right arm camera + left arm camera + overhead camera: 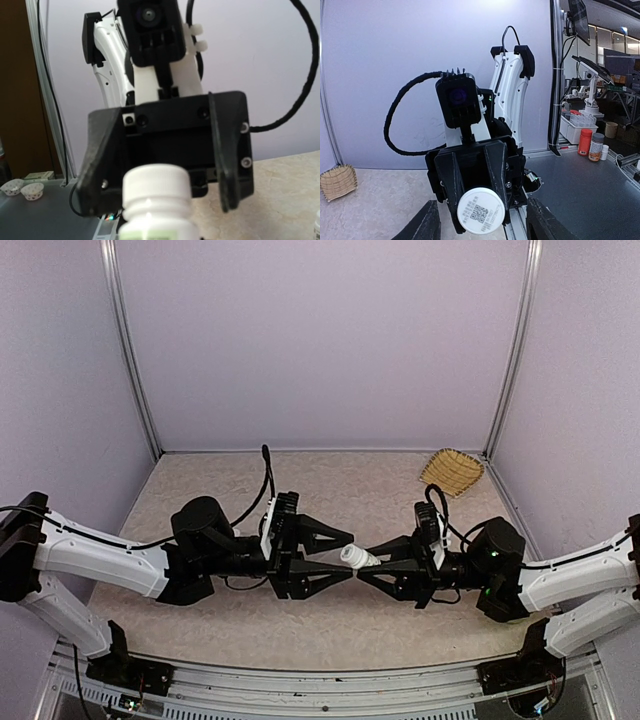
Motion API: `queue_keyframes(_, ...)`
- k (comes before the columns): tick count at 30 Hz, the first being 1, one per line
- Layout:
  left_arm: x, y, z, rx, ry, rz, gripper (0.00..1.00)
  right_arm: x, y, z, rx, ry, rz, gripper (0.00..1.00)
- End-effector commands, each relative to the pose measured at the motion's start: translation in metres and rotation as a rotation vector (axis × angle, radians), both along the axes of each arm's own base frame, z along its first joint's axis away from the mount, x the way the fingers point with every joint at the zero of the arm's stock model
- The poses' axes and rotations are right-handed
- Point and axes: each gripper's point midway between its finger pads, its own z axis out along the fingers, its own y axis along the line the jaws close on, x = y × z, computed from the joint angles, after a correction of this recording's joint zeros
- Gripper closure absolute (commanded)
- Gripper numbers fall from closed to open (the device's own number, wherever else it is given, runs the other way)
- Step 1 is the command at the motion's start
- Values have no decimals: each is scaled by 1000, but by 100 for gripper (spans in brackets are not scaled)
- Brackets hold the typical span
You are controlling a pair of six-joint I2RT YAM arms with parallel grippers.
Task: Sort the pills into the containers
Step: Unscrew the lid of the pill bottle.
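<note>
top external | right hand [373,562] grips white bottle [357,558] | left hand [351,554] spread

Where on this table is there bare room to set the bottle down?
Bare table runs along the back wall, left of the straw basket, and again in the near strip ahead of the front rail. The middle is crowded: the left gripper and right gripper meet around the white bottle.
</note>
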Motion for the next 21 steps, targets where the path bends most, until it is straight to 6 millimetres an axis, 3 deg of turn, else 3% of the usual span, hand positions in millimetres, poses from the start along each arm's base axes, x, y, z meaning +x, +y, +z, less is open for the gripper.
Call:
queue_keyframes(1,3,6,12,-51,-13,18,42,0,-1,7,28,-18,0,80)
queue_keyframes(8,3,6,13,-57,-14,17,45,1,0,6,26,-17,-4,80)
queue_keyframes(21,3,4,11,-51,-15,14,63,5,0,5,21,-5,-25,81)
